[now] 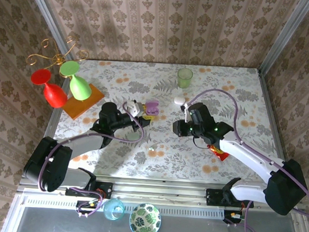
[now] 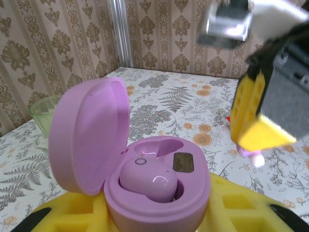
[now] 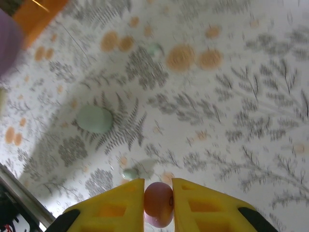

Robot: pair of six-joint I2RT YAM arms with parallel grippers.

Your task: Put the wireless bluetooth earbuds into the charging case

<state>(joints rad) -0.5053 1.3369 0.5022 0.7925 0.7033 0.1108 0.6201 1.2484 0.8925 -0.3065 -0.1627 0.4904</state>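
Pinching a purple earbud (image 3: 158,205), right claw (image 3: 158,189) should align it over the empty socket (image 2: 157,150) of the open purple case (image 2: 91,135), which left claw (image 2: 157,220) clamps; lower slowly.

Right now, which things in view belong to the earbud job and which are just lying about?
Job: open purple case, held in the left tool; purple earbud seated in it; second purple earbud pinched in the right tool; white case and pale green case, probably next.
Lying about: green cup, red wine glass, green wine glass, orange board, patterned bowl.
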